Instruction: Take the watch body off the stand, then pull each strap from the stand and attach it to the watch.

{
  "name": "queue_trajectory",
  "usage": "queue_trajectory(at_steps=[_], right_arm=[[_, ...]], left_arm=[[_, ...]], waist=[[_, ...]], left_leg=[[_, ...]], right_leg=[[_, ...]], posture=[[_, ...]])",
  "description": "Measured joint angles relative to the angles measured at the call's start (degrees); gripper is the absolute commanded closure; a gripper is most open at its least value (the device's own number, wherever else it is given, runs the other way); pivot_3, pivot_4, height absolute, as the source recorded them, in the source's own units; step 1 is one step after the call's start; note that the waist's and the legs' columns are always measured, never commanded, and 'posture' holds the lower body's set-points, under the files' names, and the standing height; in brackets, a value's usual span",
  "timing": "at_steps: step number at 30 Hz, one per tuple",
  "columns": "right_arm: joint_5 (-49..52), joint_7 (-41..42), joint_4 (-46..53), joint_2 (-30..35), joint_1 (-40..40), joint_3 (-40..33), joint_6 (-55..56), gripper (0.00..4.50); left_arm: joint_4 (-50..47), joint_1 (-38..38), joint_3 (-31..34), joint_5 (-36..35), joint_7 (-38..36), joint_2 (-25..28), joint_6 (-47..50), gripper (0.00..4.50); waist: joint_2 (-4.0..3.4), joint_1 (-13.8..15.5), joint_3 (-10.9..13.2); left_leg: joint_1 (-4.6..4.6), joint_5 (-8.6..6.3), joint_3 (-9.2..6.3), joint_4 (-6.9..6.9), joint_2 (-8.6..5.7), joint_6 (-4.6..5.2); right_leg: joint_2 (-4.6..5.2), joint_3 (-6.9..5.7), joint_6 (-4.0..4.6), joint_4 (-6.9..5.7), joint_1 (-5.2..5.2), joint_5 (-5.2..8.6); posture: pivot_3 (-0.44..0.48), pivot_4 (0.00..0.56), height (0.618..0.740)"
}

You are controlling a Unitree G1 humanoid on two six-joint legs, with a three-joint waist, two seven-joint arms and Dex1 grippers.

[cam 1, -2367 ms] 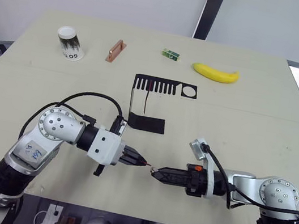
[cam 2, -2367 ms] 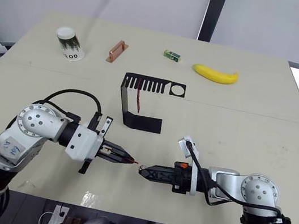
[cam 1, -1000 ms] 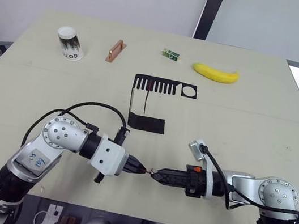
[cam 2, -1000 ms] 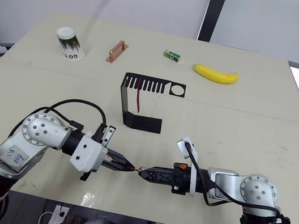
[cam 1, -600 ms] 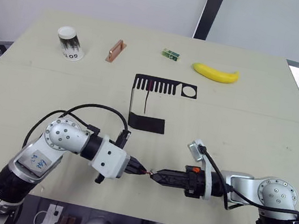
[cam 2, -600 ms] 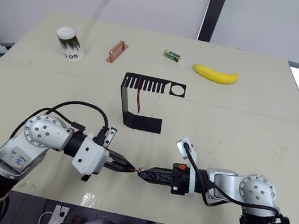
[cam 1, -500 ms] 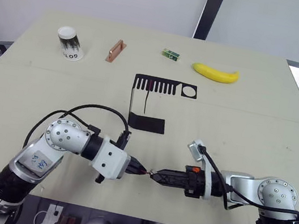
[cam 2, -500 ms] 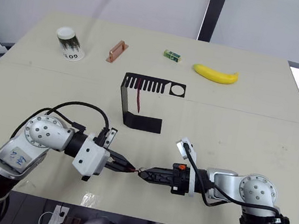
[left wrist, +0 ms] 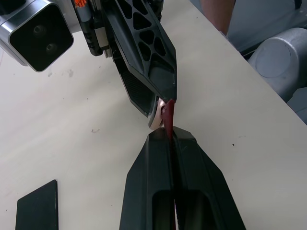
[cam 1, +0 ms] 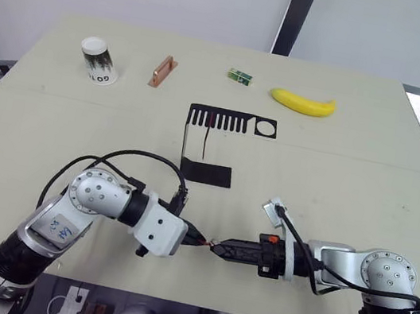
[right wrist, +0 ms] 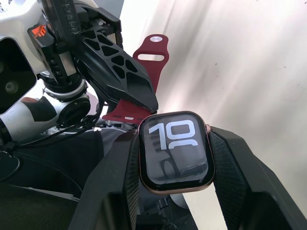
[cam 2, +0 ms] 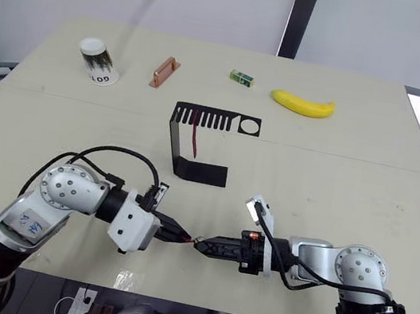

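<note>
Left eye view: since 2.4 s ago the left gripper (cam 1: 194, 239) has moved in toward the right gripper (cam 1: 217, 247), and the gap between their tips has closed to touching near the table's (cam 1: 367, 183) front edge. The stand (cam 1: 210, 145) sits mid-table, unchanged, with one dark red strap (cam 1: 207, 136) hanging from its slotted top plate. Along the far edge lie a paper cup (cam 1: 97, 60), a copper-coloured block (cam 1: 161, 71), a small green block (cam 1: 240, 76) and a banana (cam 1: 303, 102). A pale wall rises behind the table.

Left wrist view: the left gripper's fingers (left wrist: 192, 191) are closed edge-on upon the other strap (left wrist: 168, 115), whose end meets the right gripper's tip.

Right wrist view: the right gripper's fingers (right wrist: 235, 167) clamp the watch body (right wrist: 175, 151) by its sides, screen reading 10. The strap's end touches the case's far edge.
</note>
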State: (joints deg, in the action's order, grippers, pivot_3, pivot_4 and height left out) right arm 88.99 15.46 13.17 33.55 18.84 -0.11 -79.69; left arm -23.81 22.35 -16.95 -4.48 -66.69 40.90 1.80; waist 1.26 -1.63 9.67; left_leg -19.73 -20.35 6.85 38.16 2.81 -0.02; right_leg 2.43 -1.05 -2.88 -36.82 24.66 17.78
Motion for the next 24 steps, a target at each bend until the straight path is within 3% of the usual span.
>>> queue_trajectory(at_steps=[24], right_arm=[[3.69, -6.32, -0.01, 1.84, -1.15, 1.84, 3.36, 2.92]], left_arm=[[0.06, 2.8, -3.38, 5.08, 1.03, -2.44, 4.68, 4.5]], waist=[[0.01, 0.02, -0.01]], left_leg=[[0.0, 0.0, 0.0, 0.02, 0.0, 0.01]], right_leg=[[0.0, 0.0, 0.0, 0.0, 0.0, 0.0]], posture=[[0.0, 0.15, 0.739]])
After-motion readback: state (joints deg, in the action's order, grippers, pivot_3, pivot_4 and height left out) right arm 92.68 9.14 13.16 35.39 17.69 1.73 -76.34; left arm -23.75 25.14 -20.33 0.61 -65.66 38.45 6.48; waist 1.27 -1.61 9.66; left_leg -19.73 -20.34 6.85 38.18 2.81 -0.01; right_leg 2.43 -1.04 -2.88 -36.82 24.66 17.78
